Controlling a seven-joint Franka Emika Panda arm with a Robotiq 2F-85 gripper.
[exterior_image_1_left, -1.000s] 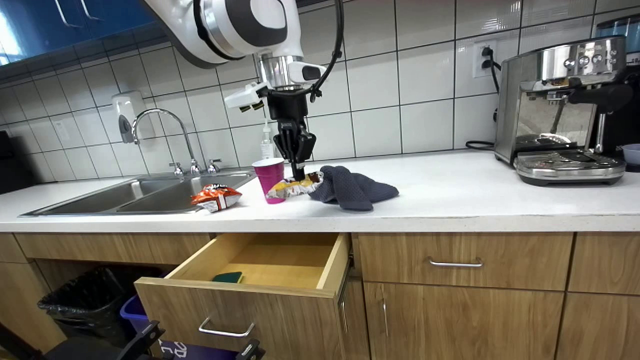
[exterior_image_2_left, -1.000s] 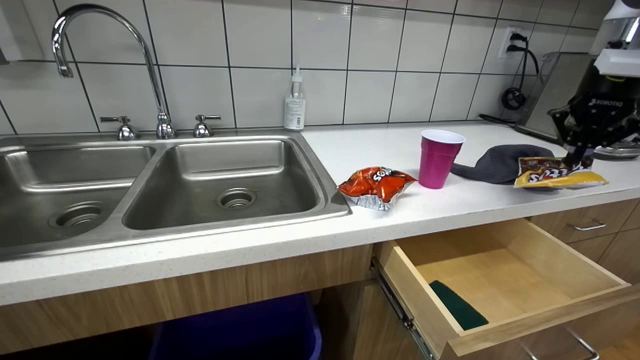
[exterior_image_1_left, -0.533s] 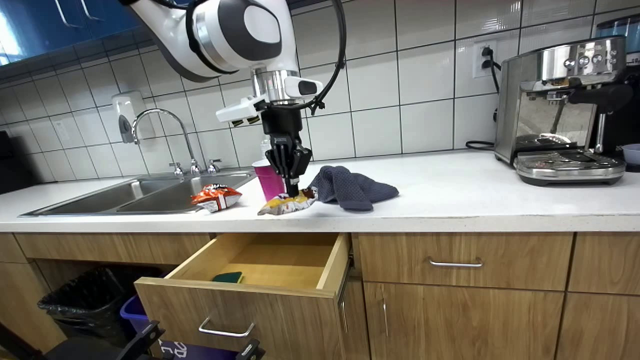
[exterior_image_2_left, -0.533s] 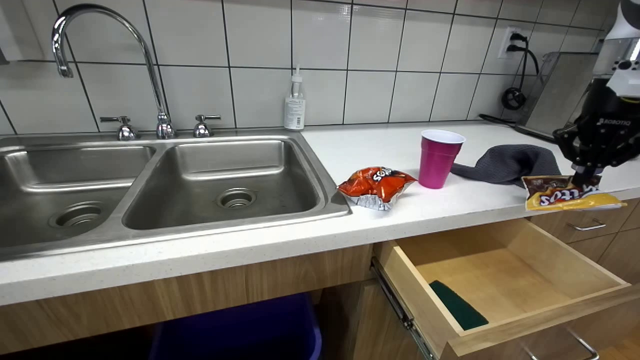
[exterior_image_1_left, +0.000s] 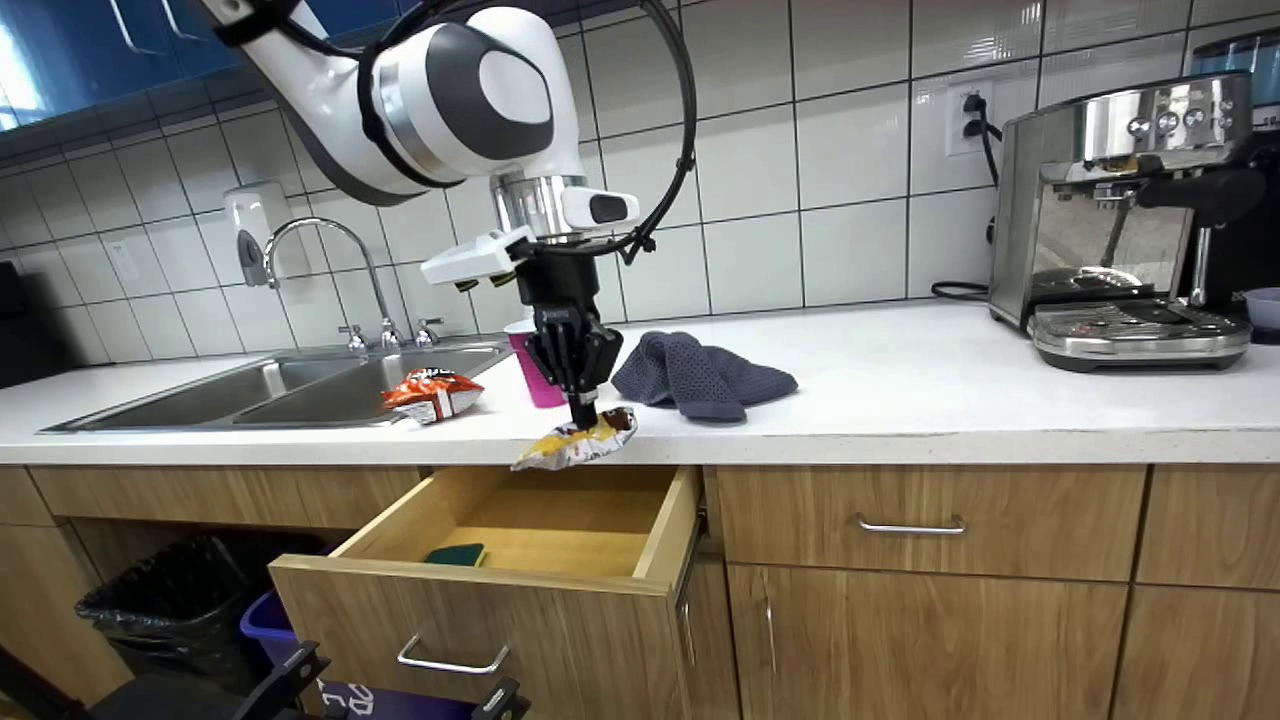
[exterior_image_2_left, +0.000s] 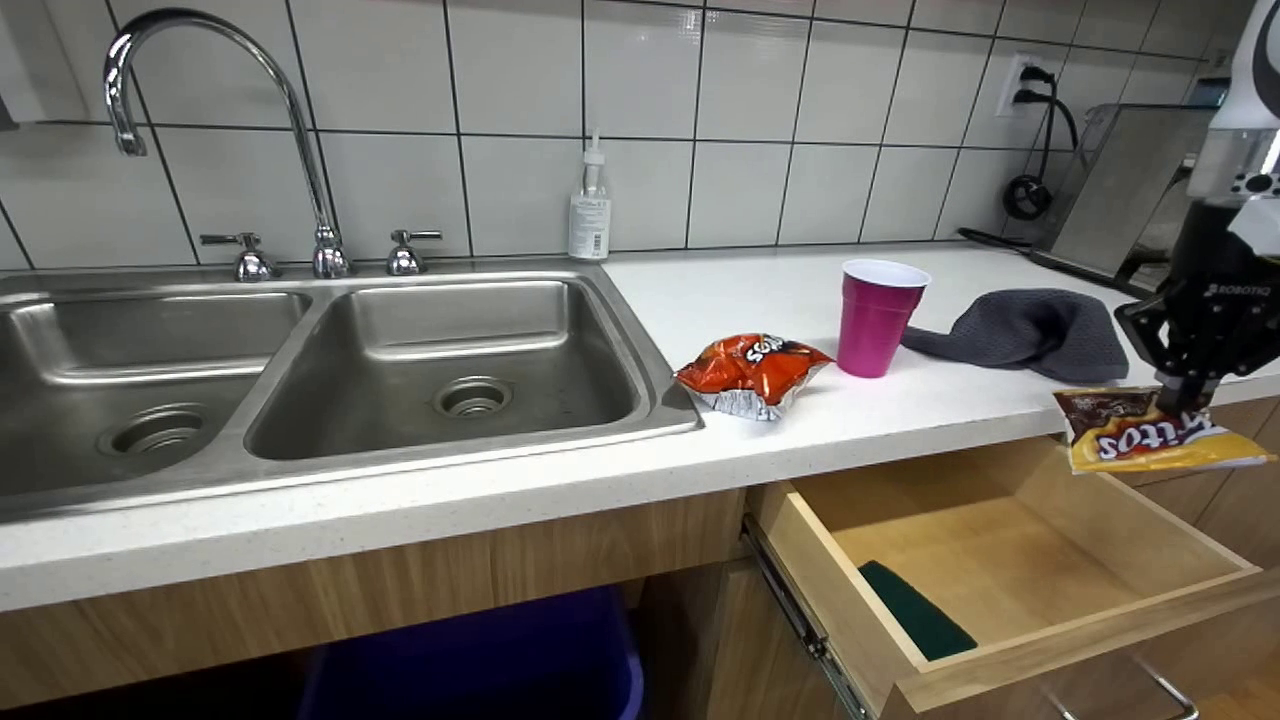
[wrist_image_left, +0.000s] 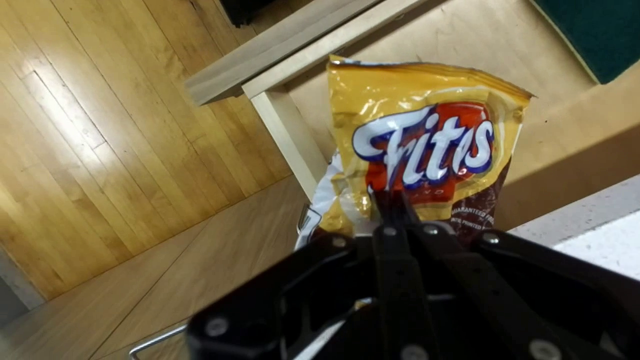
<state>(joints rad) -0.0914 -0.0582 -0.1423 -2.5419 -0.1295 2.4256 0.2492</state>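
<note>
Gripper (exterior_image_1_left: 584, 420) points down, pinching a Fritos bag (exterior_image_1_left: 560, 450) tightly by its wrapper. From where I stand, in an exterior view, the bag hangs tilted at the front edge of the white counter (exterior_image_1_left: 900, 390), above the back part of an open drawer (exterior_image_1_left: 560, 630). A gray-blue cloth (exterior_image_1_left: 700, 375) lies bunched on the counter near the bag; a coffee machine (exterior_image_1_left: 1120, 220) stands well apart from both.

In an exterior view, a pink cup (exterior_image_2_left: 872, 320) stands upright beside the cloth. An orange snack bag (exterior_image_2_left: 755, 375) lies between the cup and a double sink (exterior_image_2_left: 460, 318); a pump bottle (exterior_image_2_left: 590, 220) stands at the sink's back corner. Down in the drawer, a dark green pad (exterior_image_2_left: 915, 610) lies along one side.

Wrist view: both fingers (wrist_image_left: 393, 245) come together on the Fritos bag beside its lettering, the yellow-and-brown face toward me. Drawer bottom and walls show past the bag; wooden floor (wrist_image_left: 100, 125) lies below, beyond the drawer.
</note>
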